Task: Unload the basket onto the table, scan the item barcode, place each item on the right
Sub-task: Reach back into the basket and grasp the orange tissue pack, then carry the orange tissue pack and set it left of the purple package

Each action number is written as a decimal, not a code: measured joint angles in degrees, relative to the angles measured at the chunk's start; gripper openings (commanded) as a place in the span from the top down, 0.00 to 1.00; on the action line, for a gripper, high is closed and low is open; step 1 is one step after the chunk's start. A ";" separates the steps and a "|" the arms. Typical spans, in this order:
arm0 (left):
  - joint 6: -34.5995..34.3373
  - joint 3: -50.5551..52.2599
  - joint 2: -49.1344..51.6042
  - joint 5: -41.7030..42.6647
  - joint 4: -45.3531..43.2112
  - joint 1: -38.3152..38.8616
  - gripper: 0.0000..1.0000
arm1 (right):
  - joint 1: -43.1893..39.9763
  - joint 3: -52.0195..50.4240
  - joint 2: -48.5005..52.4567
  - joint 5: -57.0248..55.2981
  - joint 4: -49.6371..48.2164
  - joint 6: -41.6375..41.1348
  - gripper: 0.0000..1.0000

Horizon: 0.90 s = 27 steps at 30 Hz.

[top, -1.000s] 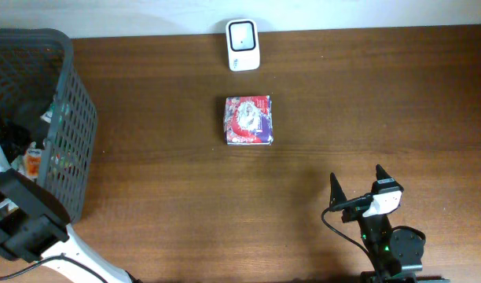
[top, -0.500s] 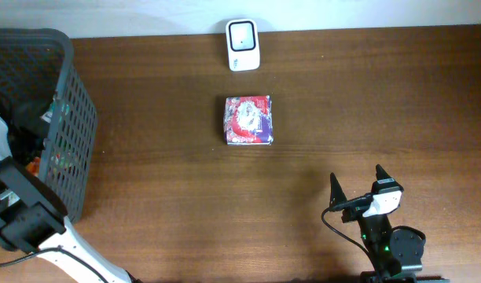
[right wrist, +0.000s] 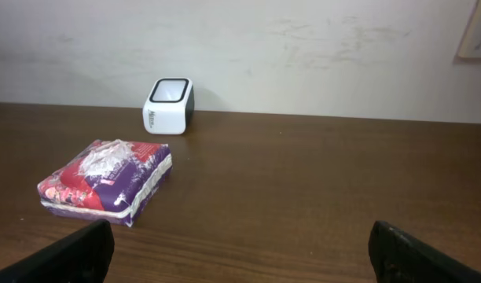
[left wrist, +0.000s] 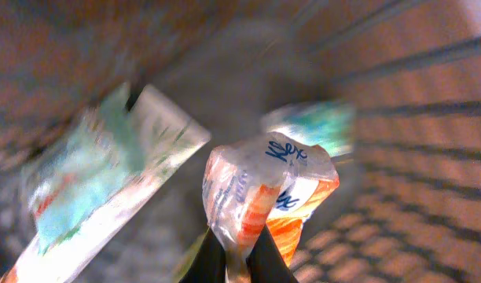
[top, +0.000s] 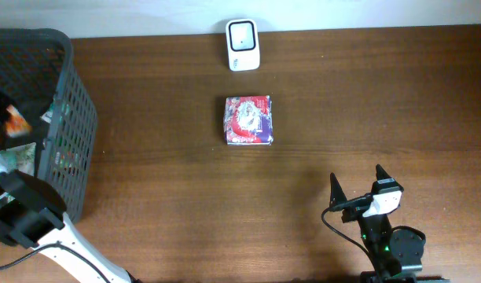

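Orange packet (left wrist: 264,196) is pinched by left gripper (left wrist: 239,266) at its crinkly wrapper edge inside basket (top: 67,118); judged light, soft, slippery. Right gripper (top: 356,176) is spread.

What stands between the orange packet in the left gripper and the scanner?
The basket wall: the left gripper, shut on the orange packet, is inside the basket and would need to lift over it. Beyond, the red and purple pack lies in front of the scanner, off the direct line.
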State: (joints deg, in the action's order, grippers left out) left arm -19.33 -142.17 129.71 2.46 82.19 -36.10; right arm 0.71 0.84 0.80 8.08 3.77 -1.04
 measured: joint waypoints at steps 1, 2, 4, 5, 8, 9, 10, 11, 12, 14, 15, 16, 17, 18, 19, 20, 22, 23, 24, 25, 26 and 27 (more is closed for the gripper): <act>0.00 -4.42 -0.15 2.45 1.27 0.00 1.00 | 0.00 0.00 0.00 -0.02 0.00 0.00 0.01; -0.09 -10.38 -0.13 6.82 2.84 -0.04 1.00 | 0.00 0.00 0.00 0.00 0.00 0.02 0.01; -0.13 -19.65 -0.26 15.50 5.22 -0.04 1.00 | 0.00 0.00 0.00 -0.02 0.00 0.00 0.01; -0.15 -24.74 -0.28 20.70 5.70 0.02 1.00 | 0.00 0.00 0.00 0.00 0.00 0.02 0.01; -0.33 -33.18 -0.72 30.86 8.70 1.01 1.00 | 0.00 0.00 0.00 0.00 0.00 0.02 0.01; -0.37 -34.53 -0.81 33.11 10.01 1.97 1.00 | 0.00 0.00 0.00 0.00 0.00 0.04 0.01; -0.42 -35.30 -0.81 34.99 12.28 3.54 1.00 | 0.00 0.00 0.00 -0.02 0.00 0.02 0.01; -0.42 -35.50 -0.81 36.39 13.44 5.64 1.00 | 0.00 0.00 0.00 0.00 0.00 0.02 0.01; -0.42 -35.47 -0.79 37.00 14.43 8.70 1.00 | 0.00 0.00 0.00 -0.02 0.00 0.00 0.01; -0.42 -35.47 -0.70 37.18 14.45 14.38 1.00 | 0.00 0.00 0.00 -0.02 0.02 0.02 0.01; -0.42 -35.47 -0.59 36.65 14.45 18.18 1.00 | 0.00 0.00 0.00 0.00 0.00 0.07 0.01; -0.42 -35.47 -0.35 35.63 14.45 21.62 1.00 | 0.00 0.00 0.00 -0.02 0.00 0.02 0.01; -0.44 -35.47 0.02 34.29 14.45 25.18 1.00 | 0.00 0.00 0.00 0.00 0.00 0.02 0.01; -0.87 -35.47 0.79 32.04 14.43 30.23 1.00 | 0.00 0.00 0.00 0.00 0.00 0.02 0.01; -2.16 -35.47 1.31 28.96 14.40 33.46 1.00 | 0.00 0.00 0.00 0.00 0.02 0.02 0.01; -3.58 -35.47 1.86 26.53 14.40 36.35 1.00 | 0.00 0.00 0.00 -0.02 0.00 0.02 0.01; -7.41 -35.47 3.63 18.36 14.36 43.63 1.00 | 0.00 0.00 0.00 -0.02 0.00 0.00 0.01; -9.20 -35.50 5.09 13.99 14.32 48.02 1.00 | 0.00 0.00 0.00 -0.02 0.00 0.02 0.01; -10.58 -35.47 6.86 10.21 14.29 51.58 1.00 | 0.00 0.00 0.00 -0.02 0.00 -0.02 0.01; -11.39 -35.50 8.17 7.23 14.27 53.86 0.99 | 0.00 0.00 0.00 0.00 0.00 0.00 0.01; -12.24 -35.50 9.92 2.73 14.32 56.33 1.00 | 0.00 0.00 0.00 0.00 0.00 0.02 0.01; -12.87 -35.47 11.91 -0.90 14.32 58.45 1.00 | 0.00 0.00 0.00 -0.02 0.00 0.00 0.01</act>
State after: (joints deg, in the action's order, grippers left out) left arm -32.21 -177.64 141.62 1.56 96.51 22.35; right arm 0.71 0.84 0.80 8.05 3.77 -1.04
